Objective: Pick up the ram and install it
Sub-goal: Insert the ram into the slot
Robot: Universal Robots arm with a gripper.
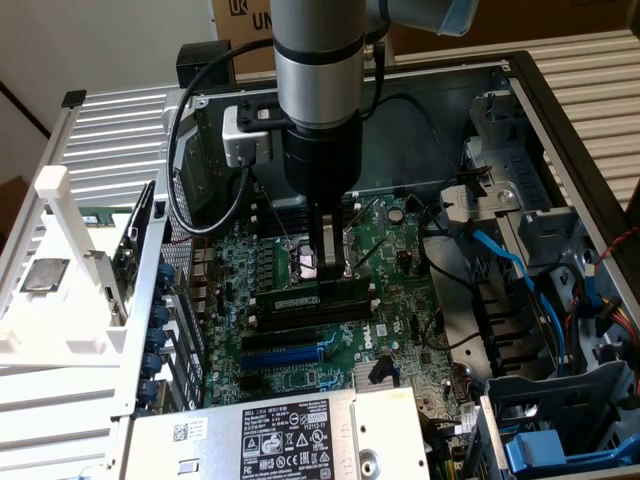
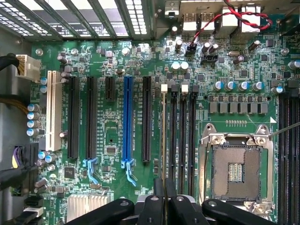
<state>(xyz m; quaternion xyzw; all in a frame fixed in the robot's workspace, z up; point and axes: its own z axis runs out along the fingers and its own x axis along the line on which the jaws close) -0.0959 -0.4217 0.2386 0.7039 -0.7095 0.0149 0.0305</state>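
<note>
Ram (image 2: 163,133), thin green strip edge-on, pinched by black gripper (image 2: 164,185).

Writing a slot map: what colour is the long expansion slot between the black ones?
Blue; the expansion slot shows best in the wrist view.

My end effector (image 2: 164,199) is black, and the ram (image 2: 163,140) in it is green-edged. The motherboard (image 2: 112,136) is green, with one blue slot (image 2: 127,122), one white slot (image 2: 50,112), black memory slots (image 2: 183,136) and a red-and-black twisted wire (image 2: 208,29).
</note>
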